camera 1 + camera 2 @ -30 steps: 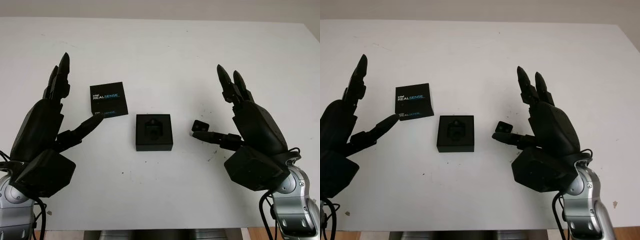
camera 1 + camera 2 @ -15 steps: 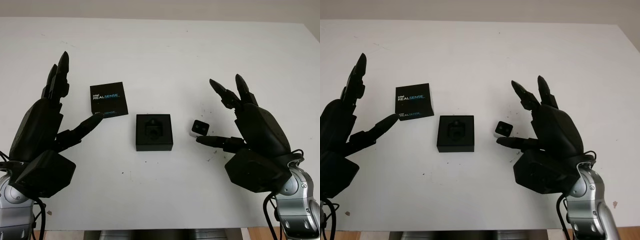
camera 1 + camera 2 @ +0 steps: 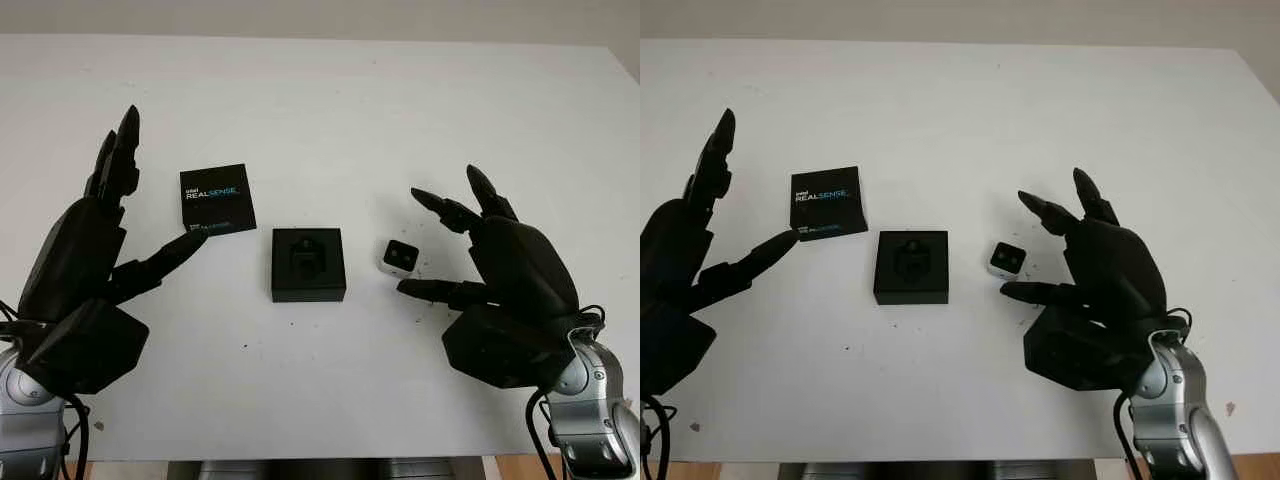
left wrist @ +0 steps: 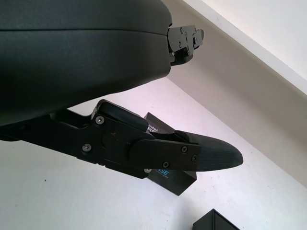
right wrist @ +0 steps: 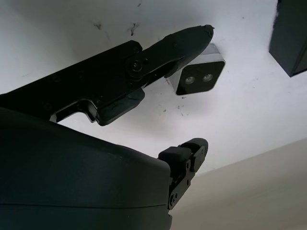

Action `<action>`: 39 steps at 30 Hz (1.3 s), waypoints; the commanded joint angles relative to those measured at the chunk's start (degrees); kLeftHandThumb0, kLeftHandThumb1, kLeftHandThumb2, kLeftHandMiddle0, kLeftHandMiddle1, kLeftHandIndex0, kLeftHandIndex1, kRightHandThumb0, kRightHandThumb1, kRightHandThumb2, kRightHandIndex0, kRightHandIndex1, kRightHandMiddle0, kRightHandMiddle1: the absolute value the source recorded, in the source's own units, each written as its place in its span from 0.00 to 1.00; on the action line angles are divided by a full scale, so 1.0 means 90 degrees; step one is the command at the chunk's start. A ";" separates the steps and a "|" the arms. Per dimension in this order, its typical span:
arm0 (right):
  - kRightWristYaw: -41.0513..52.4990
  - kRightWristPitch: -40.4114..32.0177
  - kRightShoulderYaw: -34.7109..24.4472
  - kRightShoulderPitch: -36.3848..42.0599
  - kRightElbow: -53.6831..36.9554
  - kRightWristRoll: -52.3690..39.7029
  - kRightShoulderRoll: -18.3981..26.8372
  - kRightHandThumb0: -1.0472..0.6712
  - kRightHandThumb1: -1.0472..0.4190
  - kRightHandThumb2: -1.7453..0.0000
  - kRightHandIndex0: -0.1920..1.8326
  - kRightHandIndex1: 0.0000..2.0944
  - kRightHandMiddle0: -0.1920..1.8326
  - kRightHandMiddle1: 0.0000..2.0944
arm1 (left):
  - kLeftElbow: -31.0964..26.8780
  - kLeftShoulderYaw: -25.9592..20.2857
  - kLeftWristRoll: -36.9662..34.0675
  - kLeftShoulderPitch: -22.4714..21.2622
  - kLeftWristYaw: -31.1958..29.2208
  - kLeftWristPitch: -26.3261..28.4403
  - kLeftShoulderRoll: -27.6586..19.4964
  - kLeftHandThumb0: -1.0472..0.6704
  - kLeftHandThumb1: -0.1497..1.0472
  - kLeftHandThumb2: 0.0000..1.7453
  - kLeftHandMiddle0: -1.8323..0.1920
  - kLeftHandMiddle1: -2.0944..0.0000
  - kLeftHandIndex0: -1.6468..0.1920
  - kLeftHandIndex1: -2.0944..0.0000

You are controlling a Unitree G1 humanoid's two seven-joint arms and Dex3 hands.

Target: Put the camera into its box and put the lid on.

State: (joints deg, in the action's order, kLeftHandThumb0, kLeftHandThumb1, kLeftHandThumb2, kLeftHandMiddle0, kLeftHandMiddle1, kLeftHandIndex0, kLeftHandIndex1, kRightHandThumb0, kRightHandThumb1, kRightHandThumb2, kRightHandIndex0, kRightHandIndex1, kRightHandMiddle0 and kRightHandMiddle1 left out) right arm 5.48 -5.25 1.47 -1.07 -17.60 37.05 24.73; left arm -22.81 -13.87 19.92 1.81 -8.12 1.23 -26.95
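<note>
- Your camera (image 3: 401, 257) sits on the white table (image 3: 330, 120), just right of the box (image 3: 308, 264), small gap btw them, lens face up.
- Your right hand (image 3: 470, 255) is around the camera w/o gripping it: thumb tip (image 3: 412, 289) just on the near side of it, the two upper fingers (image 3: 440, 208) arched beyond it on the far side. Hand is spread, holds nothing.
- Right wrist view: one fingertip (image 5: 199, 34) overlaps the camera's edge; can't tell if it touches.
- Box is open, black insert showing, at table centre btw your two hands.
- Lid (image 3: 214, 199), w/ "Intel RealSense" print, lies flat to the left of the box and a bit farther back, apart from it.
- Your left hand (image 3: 105, 250) is at the left side, open, holding nothing; its thumb tip (image 3: 190, 242) is right at the lid's near edge, contact unclear.
</note>
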 commanded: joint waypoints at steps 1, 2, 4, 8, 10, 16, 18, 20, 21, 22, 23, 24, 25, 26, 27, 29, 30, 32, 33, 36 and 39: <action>-0.0042 0.0120 -0.0004 0.0007 0.0078 -0.0042 0.0072 0.18 0.12 0.97 0.09 0.04 0.32 0.05 | -0.0079 0.0004 -0.0006 -0.0036 -0.0019 0.0046 -0.0023 0.16 1.00 0.19 1.00 1.00 1.00 0.99; -0.0056 0.0160 0.0014 -0.0003 0.0137 -0.0039 0.0069 0.18 0.12 0.97 0.09 0.04 0.32 0.05 | -0.0099 0.0008 -0.0003 -0.0033 -0.0019 0.0077 -0.0013 0.16 1.00 0.19 1.00 1.00 1.00 0.99; -0.0061 0.0184 0.0067 -0.0034 0.0227 0.0006 0.0053 0.18 0.12 0.97 0.09 0.04 0.32 0.05 | -0.0077 0.0002 -0.0030 -0.0030 -0.0005 0.0027 -0.0020 0.17 1.00 0.18 1.00 1.00 1.00 0.98; -0.0030 0.0165 0.0134 -0.0100 0.0350 -0.0015 0.0017 0.18 0.12 0.97 0.09 0.03 0.32 0.05 | -0.0068 -0.0011 -0.0046 -0.0019 0.0020 -0.0027 -0.0029 0.17 1.00 0.17 1.00 1.00 1.00 0.98; -0.0070 0.0225 0.0155 -0.0130 0.0461 -0.0046 0.0023 0.18 0.12 0.97 0.09 0.03 0.32 0.05 | -0.0057 -0.0025 -0.0066 -0.0008 0.0044 -0.0088 -0.0017 0.17 1.00 0.17 1.00 1.00 0.99 0.98; -0.0217 0.0347 0.0207 -0.0169 0.0688 0.0000 0.0029 0.19 0.12 0.97 0.11 0.04 0.34 0.06 | -0.0116 0.0003 0.0021 0.0012 0.0035 0.0029 0.0006 0.17 1.00 0.16 1.00 1.00 0.98 0.97; -0.0312 0.0409 0.0233 -0.0168 0.0772 0.0039 0.0033 0.20 0.11 0.97 0.12 0.04 0.35 0.07 | -0.0147 0.0030 0.0097 0.0014 0.0018 0.0083 -0.0014 0.17 1.00 0.16 1.00 1.00 0.98 0.97; -0.0406 0.0474 0.0254 -0.0163 0.0850 0.0047 0.0026 0.21 0.11 0.97 0.13 0.04 0.37 0.07 | -0.0193 0.0058 0.0194 0.0008 -0.0003 0.0169 -0.0028 0.17 1.00 0.17 1.00 1.00 0.98 0.97; -0.0468 0.0506 0.0260 -0.0163 0.0895 0.0042 0.0011 0.21 0.11 0.97 0.14 0.05 0.37 0.08 | -0.0203 0.0066 0.0218 0.0003 -0.0010 0.0195 -0.0028 0.17 1.00 0.17 1.00 1.00 0.98 0.97; -0.0502 0.0506 0.0266 -0.0158 0.0919 0.0027 -0.0010 0.21 0.11 0.97 0.15 0.05 0.38 0.08 | -0.0213 0.0071 0.0237 0.0000 -0.0014 0.0214 -0.0026 0.17 1.00 0.17 1.00 1.00 0.98 0.97; -0.0553 0.0520 0.0269 -0.0154 0.0952 0.0007 -0.0030 0.22 0.11 0.97 0.15 0.05 0.39 0.09 | -0.0223 0.0075 0.0260 -0.0001 -0.0014 0.0231 -0.0026 0.17 1.00 0.17 1.00 1.00 0.98 0.97; -0.0583 0.0509 0.0278 -0.0150 0.0971 0.0009 -0.0041 0.22 0.10 0.97 0.16 0.05 0.40 0.10 | -0.0219 0.0072 0.0245 -0.0001 -0.0018 0.0215 -0.0026 0.18 1.00 0.17 1.00 1.00 0.98 0.97; -0.0622 0.0506 0.0286 -0.0147 0.0990 0.0012 -0.0052 0.23 0.10 0.96 0.16 0.05 0.41 0.10 | -0.0218 0.0067 0.0233 0.0002 -0.0025 0.0200 -0.0030 0.18 1.00 0.17 1.00 1.00 0.98 0.97; -0.0637 0.0478 0.0290 -0.0141 0.0989 0.0009 -0.0066 0.23 0.10 0.96 0.17 0.05 0.42 0.11 | -0.0221 0.0062 0.0218 0.0007 -0.0031 0.0193 -0.0028 0.18 1.00 0.17 1.00 1.00 0.99 0.98; -0.0643 0.0458 0.0288 -0.0131 0.0984 -0.0006 -0.0076 0.25 0.09 0.96 0.17 0.05 0.43 0.12 | -0.0216 0.0057 0.0210 0.0012 -0.0032 0.0174 -0.0031 0.18 1.00 0.17 1.00 1.00 0.98 0.98; -0.0708 0.0516 0.0258 -0.0107 0.1018 -0.0085 -0.0102 0.27 0.07 0.96 0.18 0.05 0.45 0.14 | -0.0198 0.0051 0.0201 0.0017 -0.0028 0.0116 -0.0044 0.18 1.00 0.17 1.00 1.00 0.99 0.98; -0.0788 0.0580 0.0240 -0.0102 0.1062 -0.0120 -0.0119 0.29 0.07 0.97 0.20 0.05 0.45 0.19 | -0.0199 0.0053 0.0225 0.0023 -0.0025 0.0116 -0.0052 0.18 1.00 0.17 1.00 1.00 0.99 0.98; -0.0957 0.0712 0.0234 -0.0101 0.1146 -0.0121 -0.0113 0.31 0.06 0.97 0.23 0.04 0.43 0.32 | -0.0202 0.0051 0.0254 0.0030 -0.0024 0.0119 -0.0061 0.17 1.00 0.17 1.00 1.00 0.99 0.98; -0.1012 0.0745 0.0243 -0.0104 0.1172 -0.0091 -0.0095 0.33 0.05 0.97 0.24 0.04 0.41 0.39 | -0.0207 0.0050 0.0257 0.0029 -0.0027 0.0124 -0.0059 0.17 1.00 0.17 1.00 1.00 0.99 0.97; -0.1145 0.0849 0.0249 -0.0113 0.1244 -0.0059 -0.0059 0.34 0.03 0.97 0.26 0.03 0.38 0.50 | -0.0235 0.0057 0.0280 0.0026 -0.0040 0.0148 -0.0060 0.17 1.00 0.17 1.00 1.00 0.99 0.97; -0.1275 0.0985 0.0234 -0.0117 0.1300 -0.0046 -0.0040 0.35 0.03 0.97 0.27 0.03 0.36 0.55 | -0.0193 0.0065 0.0290 0.0009 -0.0018 0.0076 -0.0068 0.17 1.00 0.17 1.00 1.00 0.99 0.97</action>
State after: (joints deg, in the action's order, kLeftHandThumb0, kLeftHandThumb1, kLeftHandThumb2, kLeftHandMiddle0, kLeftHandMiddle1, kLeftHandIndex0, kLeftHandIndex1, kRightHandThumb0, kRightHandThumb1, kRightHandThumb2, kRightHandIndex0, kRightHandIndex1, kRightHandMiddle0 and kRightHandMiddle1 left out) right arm -5.47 2.85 3.88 -2.60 -6.23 36.71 23.80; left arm -23.80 -13.48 22.34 1.84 -8.30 2.54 -27.05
